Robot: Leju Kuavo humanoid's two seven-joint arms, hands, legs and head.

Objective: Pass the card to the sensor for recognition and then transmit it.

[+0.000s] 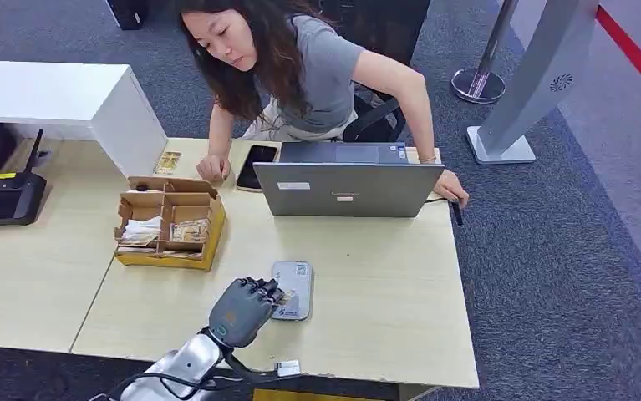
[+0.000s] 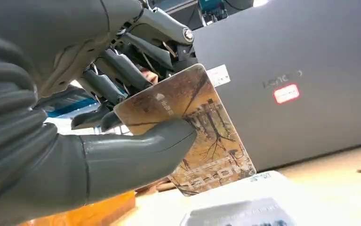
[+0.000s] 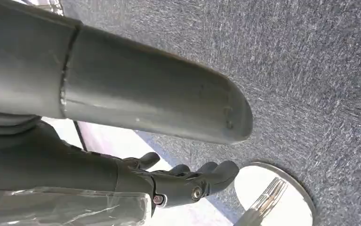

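Note:
My left hand (image 1: 244,310) hovers at the near edge of the grey card sensor (image 1: 292,289) on the desk. It pinches a brown patterned card (image 2: 192,129) between thumb (image 2: 136,155) and fingers, and the card's free end hangs just above the sensor (image 2: 237,214). In the head view a sliver of the card (image 1: 285,296) shows at the fingertips over the sensor. My right hand (image 3: 188,181) hangs over the carpet, thumb apart from the lightly curled fingers, with nothing in it.
A person sits behind the desk, one hand (image 1: 213,169) by a phone (image 1: 256,165), the other past a grey laptop (image 1: 346,180). A cardboard box (image 1: 169,224) of cards stands left of the sensor. A black device (image 1: 3,198) lies far left. A stanchion base (image 3: 272,197) is on the floor.

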